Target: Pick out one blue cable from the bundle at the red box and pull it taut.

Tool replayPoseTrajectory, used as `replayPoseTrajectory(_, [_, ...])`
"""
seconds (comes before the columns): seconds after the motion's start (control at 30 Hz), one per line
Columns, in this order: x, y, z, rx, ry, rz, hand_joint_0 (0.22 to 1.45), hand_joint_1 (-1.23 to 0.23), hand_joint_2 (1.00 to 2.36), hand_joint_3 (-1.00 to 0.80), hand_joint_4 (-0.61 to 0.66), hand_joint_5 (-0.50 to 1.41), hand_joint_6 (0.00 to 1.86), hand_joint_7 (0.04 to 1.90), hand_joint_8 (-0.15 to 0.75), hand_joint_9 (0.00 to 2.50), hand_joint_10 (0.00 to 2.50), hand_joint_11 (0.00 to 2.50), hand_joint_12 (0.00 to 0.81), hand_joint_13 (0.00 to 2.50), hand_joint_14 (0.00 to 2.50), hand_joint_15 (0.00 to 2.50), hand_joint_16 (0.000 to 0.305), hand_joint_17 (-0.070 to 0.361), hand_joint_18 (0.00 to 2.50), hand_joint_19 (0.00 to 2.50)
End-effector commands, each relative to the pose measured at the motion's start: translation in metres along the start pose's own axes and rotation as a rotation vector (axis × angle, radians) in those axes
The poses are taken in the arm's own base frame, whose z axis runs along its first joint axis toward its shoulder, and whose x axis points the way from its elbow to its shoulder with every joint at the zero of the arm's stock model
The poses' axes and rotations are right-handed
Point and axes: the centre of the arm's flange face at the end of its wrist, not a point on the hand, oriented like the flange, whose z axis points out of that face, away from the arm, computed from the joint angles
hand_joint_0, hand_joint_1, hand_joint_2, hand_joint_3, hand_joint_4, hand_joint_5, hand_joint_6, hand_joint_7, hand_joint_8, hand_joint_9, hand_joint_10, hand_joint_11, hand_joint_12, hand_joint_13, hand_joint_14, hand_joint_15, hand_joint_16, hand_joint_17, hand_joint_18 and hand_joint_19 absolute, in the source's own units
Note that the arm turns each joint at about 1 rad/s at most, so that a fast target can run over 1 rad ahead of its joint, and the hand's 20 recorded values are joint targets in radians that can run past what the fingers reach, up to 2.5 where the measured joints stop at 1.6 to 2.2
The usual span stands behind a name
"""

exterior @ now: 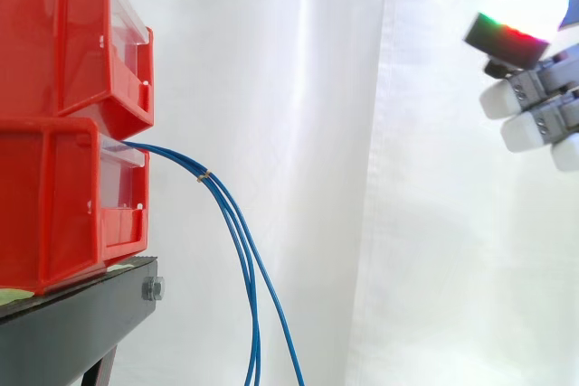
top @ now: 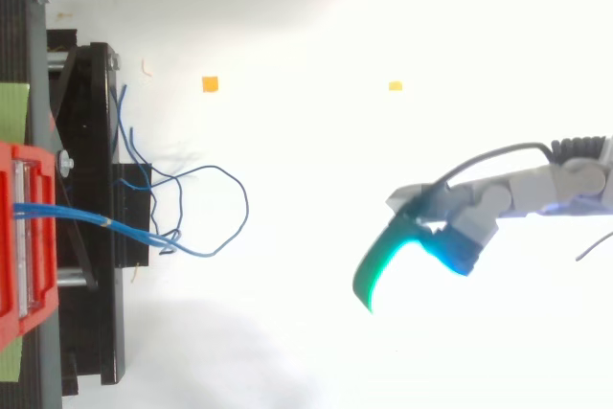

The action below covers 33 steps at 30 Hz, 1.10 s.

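White curtain [exterior: 362, 133] hangs behind the work, and at the left two red bins sit stacked on a black stand [exterior: 81, 323]. From the front of the lower red box [exterior: 54, 205] the blue cables [exterior: 237, 223] come out as a bundle, run slightly downward to a small tan tie [exterior: 205, 174] that binds them just beyond the box, then separate a little and drop in slack curves past the edge of the stand. From above, their loose ends lie in an open loop [top: 235, 203] on the pale floor beside the stand. These cables look thin, light and limp, with a smooth jacket that is likely to slip between broad pads, so one strand would probably need a firm pinch, not a loose hook. The best place to take hold seems to be below the tie, where the strands fan apart enough to single one out; above the tie they lie pressed together and would likely come as a group. The hand [exterior: 547, 115] hangs at the right, well apart from the bundle and higher than the tie, its fingertips [exterior: 500, 98] pointing toward the boxes. Its fingers look relaxed and fairly straight, with the thumb set apart from them; it holds nothing and touches nothing.
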Motion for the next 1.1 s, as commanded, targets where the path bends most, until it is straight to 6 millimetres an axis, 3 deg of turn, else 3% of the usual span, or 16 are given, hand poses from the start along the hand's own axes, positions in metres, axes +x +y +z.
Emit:
replayPoseTrajectory(0.0, [-0.003, 0.002, 0.003, -0.023, -0.056, -0.019, 0.58, -0.82, 1.00, -0.50, 0.21, -0.25, 0.50, 0.75, 0.209, 0.33, 0.00, 0.00, 0.300, 0.38, 0.00, 0.00, 0.036, 0.081, 0.26, 0.21])
replayPoseTrajectory(0.13, [-0.006, -0.002, 0.007, -0.020, -0.117, -0.091, 0.55, -0.81, 1.00, -0.50, 0.23, -0.25, 0.50, 0.75, 0.216, 0.34, 0.00, 0.00, 0.303, 0.38, 0.00, 0.00, 0.037, 0.083, 0.27, 0.22])
replayPoseTrajectory(0.27, [-0.005, -0.013, 0.012, -0.008, -0.140, -0.107, 0.53, -0.63, 1.00, -0.50, 0.25, -0.24, 0.50, 0.76, 0.231, 0.35, 0.00, 0.00, 0.305, 0.38, 0.00, 0.00, 0.037, 0.083, 0.24, 0.25])
replayPoseTrajectory(0.57, [0.000, -0.032, 0.023, -0.001, -0.164, -0.119, 0.53, -0.59, 1.00, -0.50, 0.26, -0.24, 0.50, 0.76, 0.241, 0.39, 0.00, 0.01, 0.302, 0.39, 0.00, 0.01, 0.036, 0.080, 0.22, 0.27])
replayPoseTrajectory(0.6, [0.004, -0.042, 0.027, 0.009, -0.161, -0.129, 0.53, -0.59, 1.00, -0.50, 0.26, -0.24, 0.50, 0.76, 0.242, 0.40, 0.00, 0.02, 0.301, 0.39, 0.00, 0.02, 0.035, 0.080, 0.22, 0.27])
replayPoseTrajectory(0.87, [0.009, -0.066, 0.041, 0.006, -0.176, -0.126, 0.53, -0.58, 1.00, -0.50, 0.28, -0.23, 0.50, 0.75, 0.244, 0.42, 0.00, 0.02, 0.297, 0.41, 0.00, 0.03, 0.035, 0.078, 0.21, 0.27])
replayPoseTrajectory(1.07, [0.007, -0.065, 0.043, -0.004, -0.197, -0.141, 0.53, -0.58, 1.00, -0.50, 0.29, -0.22, 0.50, 0.76, 0.246, 0.43, 0.00, 0.04, 0.296, 0.42, 0.00, 0.04, 0.034, 0.076, 0.21, 0.27])
